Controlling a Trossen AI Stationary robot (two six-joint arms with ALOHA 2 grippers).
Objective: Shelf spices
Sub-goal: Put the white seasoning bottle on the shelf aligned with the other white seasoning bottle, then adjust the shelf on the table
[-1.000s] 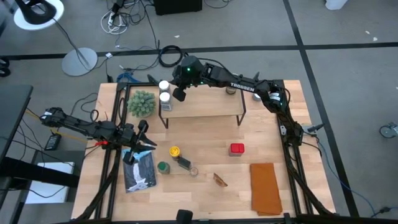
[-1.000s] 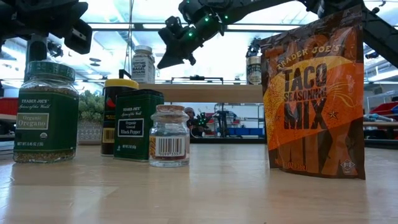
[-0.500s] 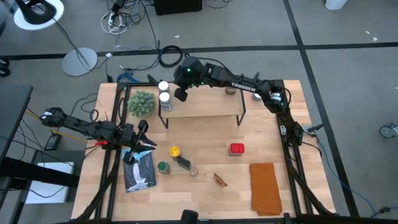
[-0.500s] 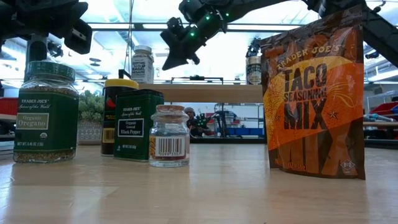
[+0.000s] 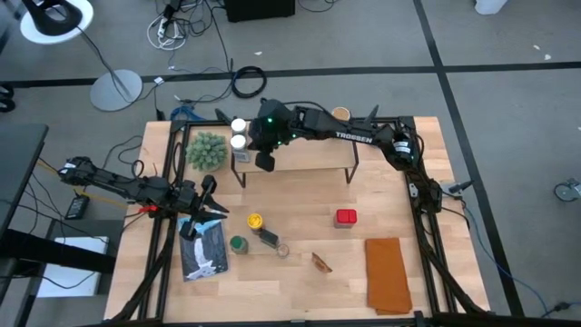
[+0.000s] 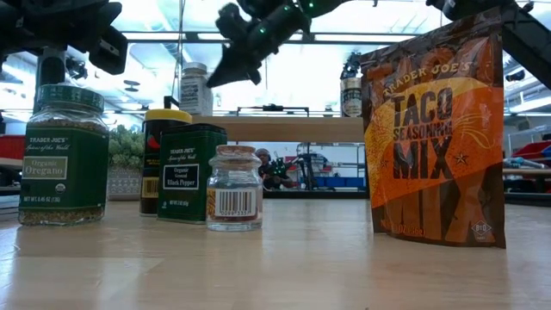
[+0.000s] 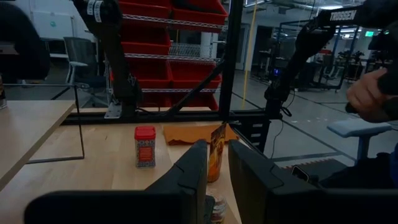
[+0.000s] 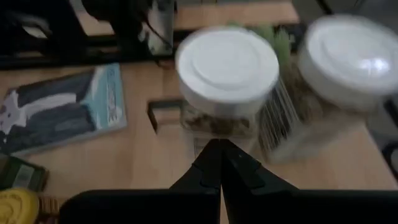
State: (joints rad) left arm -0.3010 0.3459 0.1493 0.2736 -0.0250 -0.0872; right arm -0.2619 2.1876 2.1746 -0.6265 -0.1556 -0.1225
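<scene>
The right gripper (image 5: 264, 160) hangs over the shelf (image 5: 304, 156) at its nine o'clock end, just beside two white-lidded jars (image 5: 239, 133) standing there.

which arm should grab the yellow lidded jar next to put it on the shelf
Probably the left. The left gripper is held high at the table's left edge, close to the yellow-lidded jar. The right gripper is shut and empty above the shelf, by two white-lidded jars.
</scene>
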